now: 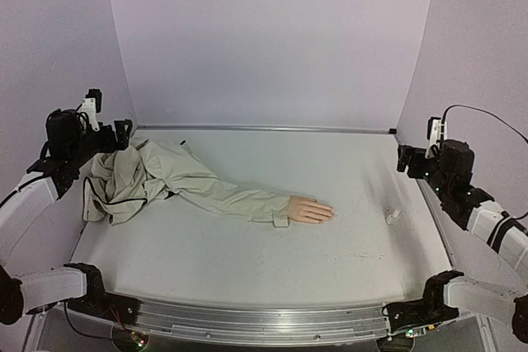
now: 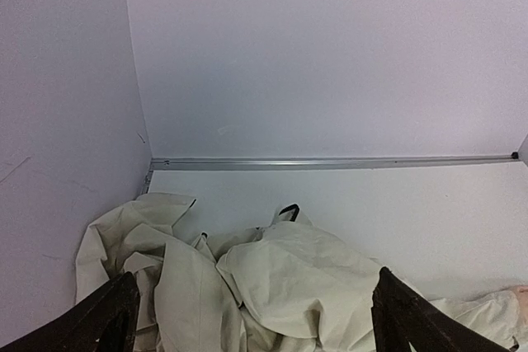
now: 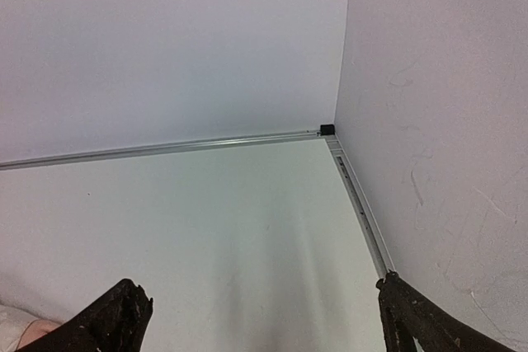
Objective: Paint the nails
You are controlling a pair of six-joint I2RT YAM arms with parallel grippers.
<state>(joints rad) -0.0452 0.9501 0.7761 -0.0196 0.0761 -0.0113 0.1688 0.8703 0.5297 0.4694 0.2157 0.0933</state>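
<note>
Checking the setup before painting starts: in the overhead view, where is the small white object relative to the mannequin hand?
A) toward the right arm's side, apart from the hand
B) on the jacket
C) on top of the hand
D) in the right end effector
A: the small white object lies right of the mannequin hand, with a gap between them.

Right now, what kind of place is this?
Probably a robot test booth: plain lilac walls box in a white table, the left arm and right arm stand at its sides, and a mannequin hand lies there in a beige sleeve.
</note>
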